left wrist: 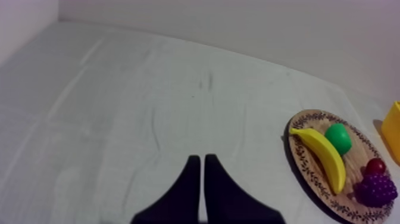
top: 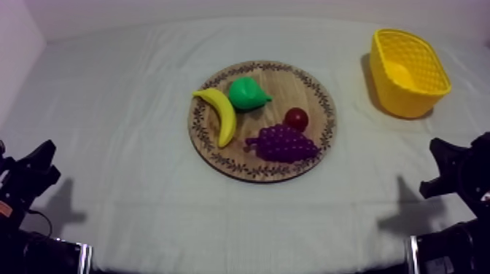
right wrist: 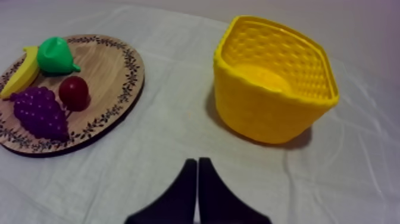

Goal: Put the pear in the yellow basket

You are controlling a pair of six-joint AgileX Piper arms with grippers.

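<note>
Pear [top: 248,94] sits at 12 o'clock on the round wooden board [top: 292,81], with the banana [top: 222,113] just beside it at its 9. Right gripper [right wrist: 197,161] and left gripper [left wrist: 201,158] both have fingers pressed together, parked low. Best bet: the right arm spreads its fingers and comes in over the pear's clear 3 o'clock side. Open cloth leads to the yellow basket [top: 419,102] at 2 o'clock.

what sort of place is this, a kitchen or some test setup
Probably a robot test setup, not a kitchen: a table draped in plain grey-white cloth, toy fruit like the pear on a wooden board, and a yellow basket set nearby.
</note>
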